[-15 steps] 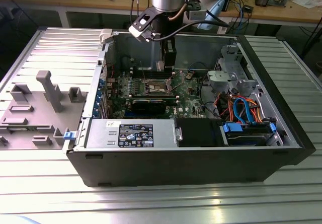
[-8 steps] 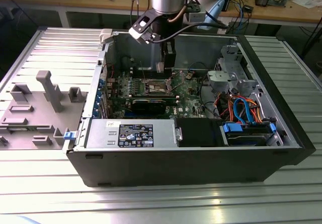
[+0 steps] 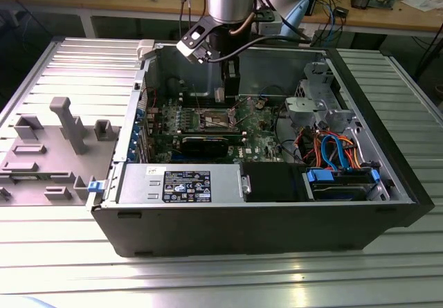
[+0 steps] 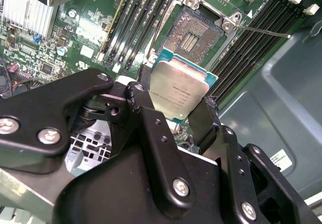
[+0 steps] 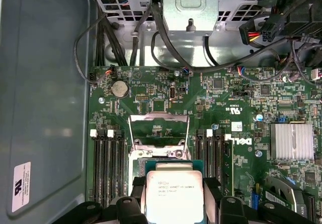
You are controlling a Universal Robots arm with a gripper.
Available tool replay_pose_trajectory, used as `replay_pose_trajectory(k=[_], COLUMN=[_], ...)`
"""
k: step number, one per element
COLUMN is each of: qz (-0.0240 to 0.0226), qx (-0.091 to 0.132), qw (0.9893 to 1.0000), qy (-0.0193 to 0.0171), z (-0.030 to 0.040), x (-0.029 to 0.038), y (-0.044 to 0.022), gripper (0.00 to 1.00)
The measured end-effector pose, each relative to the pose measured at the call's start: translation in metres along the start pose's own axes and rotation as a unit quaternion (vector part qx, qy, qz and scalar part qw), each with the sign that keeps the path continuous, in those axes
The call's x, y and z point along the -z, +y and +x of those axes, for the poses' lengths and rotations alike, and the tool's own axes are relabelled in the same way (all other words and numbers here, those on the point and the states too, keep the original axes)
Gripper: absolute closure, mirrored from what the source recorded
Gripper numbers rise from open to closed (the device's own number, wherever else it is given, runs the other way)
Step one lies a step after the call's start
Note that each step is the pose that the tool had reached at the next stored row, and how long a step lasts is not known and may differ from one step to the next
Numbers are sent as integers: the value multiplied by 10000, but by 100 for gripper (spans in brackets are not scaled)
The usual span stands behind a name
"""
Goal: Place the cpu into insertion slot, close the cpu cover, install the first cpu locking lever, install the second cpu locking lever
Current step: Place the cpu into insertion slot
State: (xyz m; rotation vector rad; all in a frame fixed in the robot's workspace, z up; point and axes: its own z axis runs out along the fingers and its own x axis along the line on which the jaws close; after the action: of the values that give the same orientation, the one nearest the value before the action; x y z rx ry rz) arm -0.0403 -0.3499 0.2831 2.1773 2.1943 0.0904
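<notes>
My gripper (image 4: 176, 99) is shut on the cpu (image 4: 178, 94), a flat square chip with a silver-grey top, held by its edges between two black fingers (image 4: 142, 90). The chip hangs just above the board, close to the insertion slot (image 4: 193, 35), whose dark contact field lies bare inside a silver rim. In the first wrist view the cpu (image 5: 173, 196) sits in the gripper (image 5: 174, 194), and the cpu cover (image 5: 159, 116) stands raised as a thin silver frame beyond it. A thin locking lever (image 4: 264, 31) sticks out beside the socket. In the exterior view the gripper (image 3: 230, 90) hovers over the slot (image 3: 213, 119).
Long black memory slots (image 4: 251, 43) flank the socket on both sides. A finned heatsink (image 5: 291, 141) and cables (image 5: 166, 43) lie on the board. The case holds a power supply (image 3: 180, 183), a black expansion card (image 3: 208, 142) and a drive cage (image 3: 315, 107). A grey fixture (image 3: 62, 124) stands on the table at the exterior view's left.
</notes>
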Motion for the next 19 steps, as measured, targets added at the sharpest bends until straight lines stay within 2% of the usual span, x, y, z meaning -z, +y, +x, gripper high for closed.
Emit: replay_pose_trajectory(k=[19], qz=[0], qx=[-1], qw=[10000], qy=[0], z=[1], x=[-22], y=[-10], gripper=[46])
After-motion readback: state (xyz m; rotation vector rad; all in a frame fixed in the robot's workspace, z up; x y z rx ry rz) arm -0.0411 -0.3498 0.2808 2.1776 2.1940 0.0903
